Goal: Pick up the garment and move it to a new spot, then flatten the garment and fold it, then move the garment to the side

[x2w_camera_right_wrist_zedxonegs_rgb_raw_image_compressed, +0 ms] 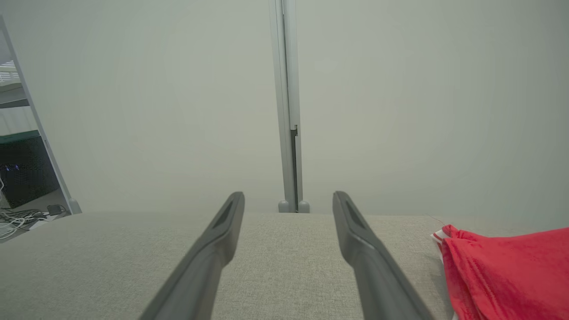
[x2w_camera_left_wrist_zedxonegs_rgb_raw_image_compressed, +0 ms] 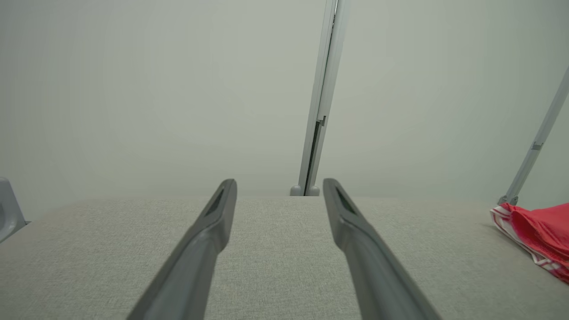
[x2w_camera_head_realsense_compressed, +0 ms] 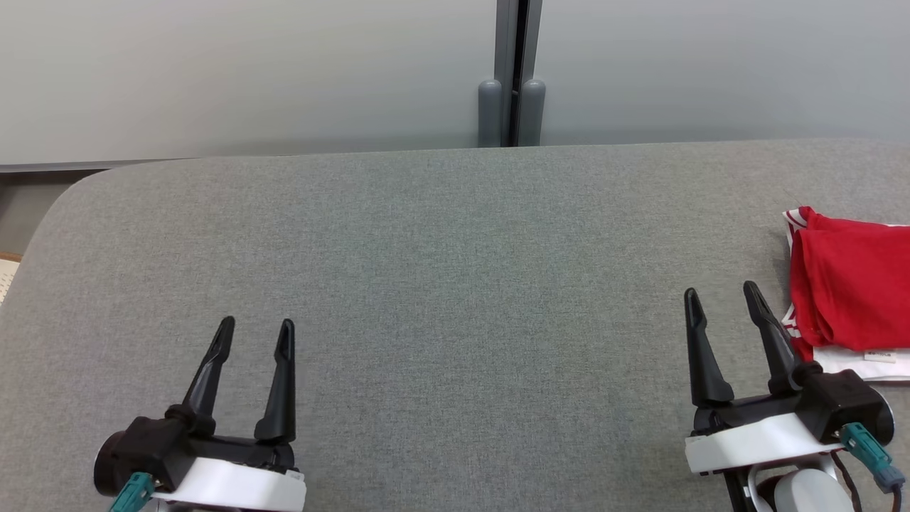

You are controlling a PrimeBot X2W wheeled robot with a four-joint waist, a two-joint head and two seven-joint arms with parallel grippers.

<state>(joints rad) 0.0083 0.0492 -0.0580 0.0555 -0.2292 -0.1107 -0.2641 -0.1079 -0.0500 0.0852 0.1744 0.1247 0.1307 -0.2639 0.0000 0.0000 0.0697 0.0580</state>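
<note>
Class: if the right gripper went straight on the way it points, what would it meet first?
Likely the pale wall panel beyond the table, depth unclear. The right gripper points across bare tabletop; the red garment lies off to its right.

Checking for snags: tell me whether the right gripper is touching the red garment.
Apart. The right wrist view shows a strip of bare grey table between the open right gripper and the edge of the red garment.

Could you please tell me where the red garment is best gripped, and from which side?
Probably the red fabric garment with white trim is best pinched at its folded left edge, which is raised and nearest the open right gripper. Come in from the left, low over the grey fabric table.
</note>
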